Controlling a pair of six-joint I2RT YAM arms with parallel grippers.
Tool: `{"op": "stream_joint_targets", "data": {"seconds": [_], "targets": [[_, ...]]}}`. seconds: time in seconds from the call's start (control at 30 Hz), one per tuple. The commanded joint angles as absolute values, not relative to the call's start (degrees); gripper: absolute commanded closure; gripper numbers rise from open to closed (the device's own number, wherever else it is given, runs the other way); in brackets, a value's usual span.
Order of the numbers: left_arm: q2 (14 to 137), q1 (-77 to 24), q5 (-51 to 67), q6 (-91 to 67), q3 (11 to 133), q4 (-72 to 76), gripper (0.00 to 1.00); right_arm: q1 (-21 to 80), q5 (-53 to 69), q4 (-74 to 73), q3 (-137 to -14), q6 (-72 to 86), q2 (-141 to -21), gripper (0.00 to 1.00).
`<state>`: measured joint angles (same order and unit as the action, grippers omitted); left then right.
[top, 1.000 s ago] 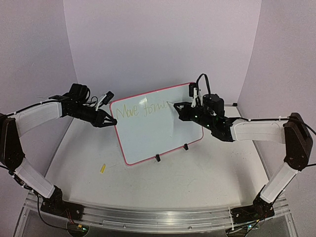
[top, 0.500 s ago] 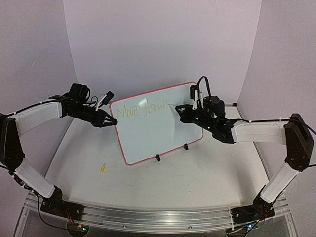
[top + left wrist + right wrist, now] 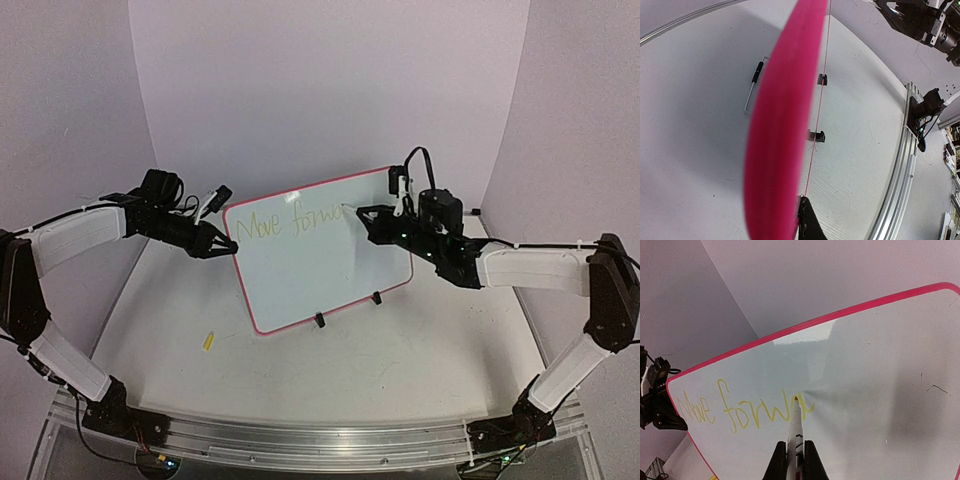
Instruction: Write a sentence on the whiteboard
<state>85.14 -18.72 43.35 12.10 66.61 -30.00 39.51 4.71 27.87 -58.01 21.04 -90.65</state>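
The whiteboard stands tilted on two black feet at mid-table, its red-pink rim around a white face. The sentence runs along the top in yellow-green cursive and reads "Move forwa". My left gripper is shut on the board's left edge; in its wrist view the rim is a blurred pink band beside one dark finger. My right gripper is shut on a white marker. The marker's tip touches the board at the last letter of the writing.
A small yellow marker cap lies on the table, front left of the board. The board's black feet and wire back stand rest on the tabletop. An aluminium rail runs along the near edge, and purple walls close in behind and at both sides.
My right gripper has moved the marker to the right along the board's top, and the second word has grown by about one letter. The left arm and the board have stayed still.
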Motion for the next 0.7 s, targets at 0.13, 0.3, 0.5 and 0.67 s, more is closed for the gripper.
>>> {"op": "stream_joint_targets", "data": {"seconds": [0.13, 0.3, 0.5, 0.67], "targets": [[87.1, -20.6, 38.4, 14.4, 66.3, -31.5, 1.00, 39.4, 3.7, 28.6, -62.0, 20.4, -92.5, 1.00], [87.2, -20.7, 38.4, 14.3, 66.3, -31.5, 1.00, 39.4, 3.1, 27.3, -63.3, 20.3, -93.9, 1.00], [87.1, -20.7, 38.3, 14.3, 66.3, -31.6, 1.00, 39.4, 0.8, 26.8, -63.0, 20.7, -94.2, 1.00], [87.1, -20.7, 38.2, 14.4, 66.3, -31.6, 1.00, 39.3, -3.5, 26.7, -61.6, 21.1, -92.6, 1.00]]}}
